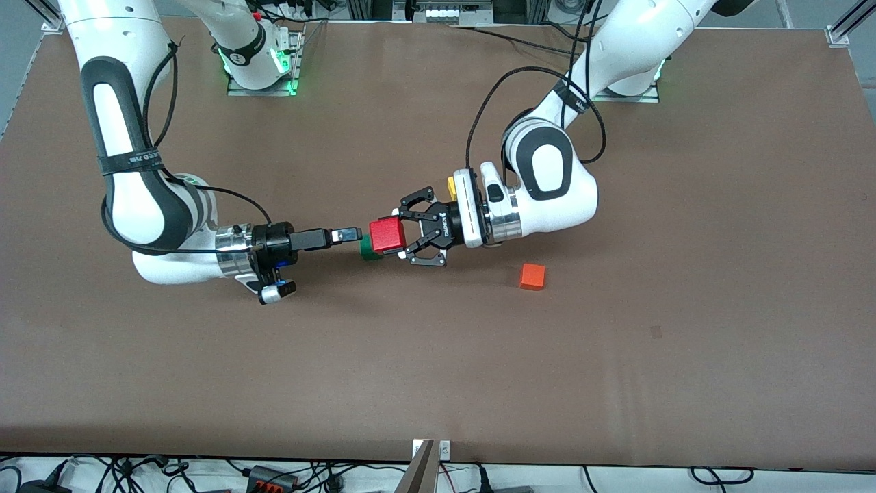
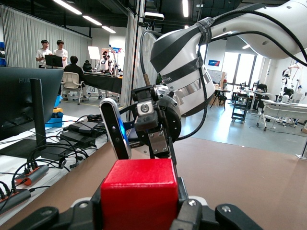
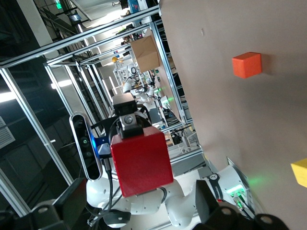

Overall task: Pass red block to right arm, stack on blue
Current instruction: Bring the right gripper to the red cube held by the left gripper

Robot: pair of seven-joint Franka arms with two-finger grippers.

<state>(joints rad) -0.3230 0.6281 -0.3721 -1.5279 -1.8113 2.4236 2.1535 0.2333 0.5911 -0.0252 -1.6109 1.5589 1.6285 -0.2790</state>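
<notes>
While the left tool [image 1: 404, 236] grips the red block [image 1: 387, 234], the right tool [image 1: 345, 235] hovers beside it

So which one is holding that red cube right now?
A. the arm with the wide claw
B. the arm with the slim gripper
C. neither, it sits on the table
A: the left gripper, the wide claw, is clamped around the red block, while the right gripper stops short of it.
</notes>
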